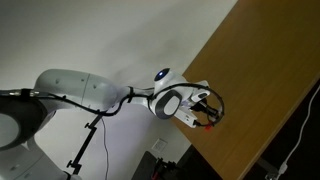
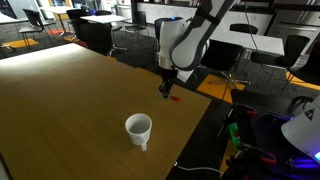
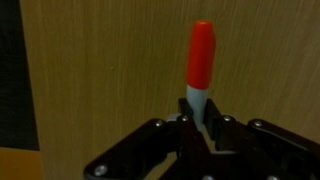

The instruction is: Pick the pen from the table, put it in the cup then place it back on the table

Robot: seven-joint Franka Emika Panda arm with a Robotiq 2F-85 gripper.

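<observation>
The red-orange pen (image 3: 201, 55) with a whitish end is held in my gripper above the brown wooden table (image 3: 100, 70). In the wrist view my gripper (image 3: 202, 118) has its fingers closed round the pen's whitish end. In an exterior view the gripper (image 2: 167, 90) is above the table near its edge, with the pen's red tip (image 2: 175, 98) showing beside it. The white cup (image 2: 138, 129) stands upright and empty on the table, well apart from the gripper, nearer the camera. In an exterior view the gripper (image 1: 205, 115) is at the table's edge (image 1: 215, 70).
The table edge (image 2: 205, 105) runs close by the gripper. Office chairs and desks (image 2: 95, 25) stand beyond the table. Lit equipment (image 2: 265, 135) stands on a black raised stand off the edge, with a cable beside it.
</observation>
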